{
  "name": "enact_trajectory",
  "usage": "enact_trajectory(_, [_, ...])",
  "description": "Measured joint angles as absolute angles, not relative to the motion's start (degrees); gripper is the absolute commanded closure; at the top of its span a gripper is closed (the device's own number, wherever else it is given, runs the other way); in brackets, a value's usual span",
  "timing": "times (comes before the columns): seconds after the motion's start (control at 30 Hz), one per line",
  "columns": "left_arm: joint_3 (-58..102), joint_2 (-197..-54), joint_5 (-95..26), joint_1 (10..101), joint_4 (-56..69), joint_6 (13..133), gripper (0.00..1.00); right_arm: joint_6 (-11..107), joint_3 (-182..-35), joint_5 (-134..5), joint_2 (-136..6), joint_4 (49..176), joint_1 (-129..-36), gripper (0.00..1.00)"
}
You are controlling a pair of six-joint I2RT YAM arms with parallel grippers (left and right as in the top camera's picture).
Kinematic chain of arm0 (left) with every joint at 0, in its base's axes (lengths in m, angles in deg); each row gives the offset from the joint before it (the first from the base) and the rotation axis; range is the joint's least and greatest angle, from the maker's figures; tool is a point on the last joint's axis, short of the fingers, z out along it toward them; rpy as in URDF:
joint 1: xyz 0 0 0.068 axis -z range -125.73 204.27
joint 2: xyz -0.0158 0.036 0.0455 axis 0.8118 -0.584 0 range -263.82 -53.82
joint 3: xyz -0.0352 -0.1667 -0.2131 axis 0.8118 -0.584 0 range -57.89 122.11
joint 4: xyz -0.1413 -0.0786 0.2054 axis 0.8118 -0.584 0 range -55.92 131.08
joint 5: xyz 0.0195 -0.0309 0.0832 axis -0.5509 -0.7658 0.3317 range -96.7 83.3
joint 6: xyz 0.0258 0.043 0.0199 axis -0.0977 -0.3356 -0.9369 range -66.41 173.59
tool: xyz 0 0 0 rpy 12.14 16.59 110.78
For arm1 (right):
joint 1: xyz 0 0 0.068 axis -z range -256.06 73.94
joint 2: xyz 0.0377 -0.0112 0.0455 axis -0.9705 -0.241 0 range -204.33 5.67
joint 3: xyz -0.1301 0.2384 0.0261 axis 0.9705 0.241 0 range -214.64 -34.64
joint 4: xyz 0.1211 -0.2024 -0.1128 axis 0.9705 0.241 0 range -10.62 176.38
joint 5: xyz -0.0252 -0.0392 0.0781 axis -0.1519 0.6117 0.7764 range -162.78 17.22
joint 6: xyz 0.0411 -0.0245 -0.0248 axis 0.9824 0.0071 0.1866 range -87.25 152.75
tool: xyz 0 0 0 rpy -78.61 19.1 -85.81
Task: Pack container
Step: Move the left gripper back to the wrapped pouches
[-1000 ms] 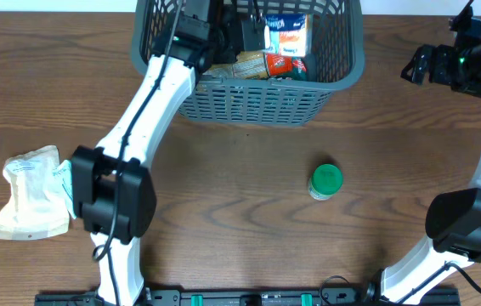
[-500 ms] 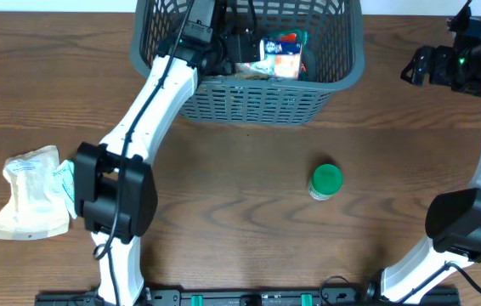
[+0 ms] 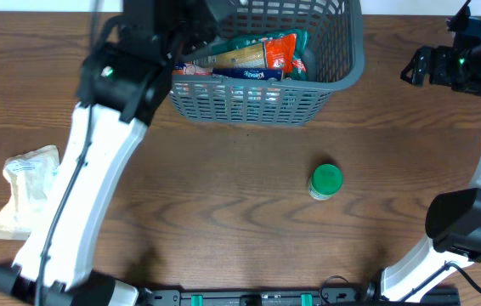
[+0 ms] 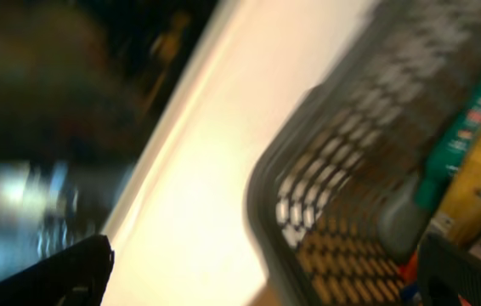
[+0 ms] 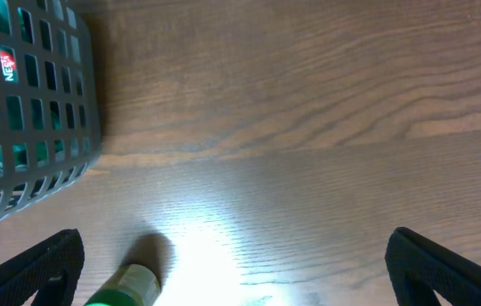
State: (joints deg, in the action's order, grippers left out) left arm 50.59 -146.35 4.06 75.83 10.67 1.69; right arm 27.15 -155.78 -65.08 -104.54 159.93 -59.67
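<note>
**Container part-filled, both jaws empty**

You have the container (image 3: 257,95) at the far middle of the counter (image 3: 240,229). Its back rim is cut off by the top of the overhead view. Packets (image 3: 253,55) lie piled inside, with orange and green wrappers showing above the front lattice wall.

Left arm (image 3: 96,161): large and smeared in the overhead view, beside the container's front-left corner. The left wrist view is blurred, but it catches the container's back-left corner and the wrappers inside. The left jaws stand wide with nothing between them. I read that as a stance kept off the load so nothing snags.

Right arm (image 3: 453,66): out at the far right edge, well apart from the container. The right jaws are wide and empty, looking down on bare wood.

Left to pack, as I judge it: the green-lidded jar (image 3: 325,181) near mid-counter, on the right arm's side, and a pale pouch (image 3: 24,191) near the left edge, on the left arm's side. The jar stands upright.
</note>
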Motion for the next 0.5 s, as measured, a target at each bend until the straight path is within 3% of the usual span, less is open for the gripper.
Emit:
enact_trajectory(0.13, [50.9,-141.2,13.5,73.1,-2.9,20.1,0.01,27.1,-155.8,-65.1,-104.5,160.1,-59.7,0.01])
enact_trajectory(0.3, [50.6,-136.7,18.8,61.8,-27.6,48.9,0.01,27.1,-155.8,-64.8,-104.5,160.3,-59.7,0.01])
enact_trajectory(0.5, [44.5,-135.4,16.9,48.6,-33.8,65.5,0.01,27.1,-155.8,-64.7,-104.5,160.1,-59.7,0.01])
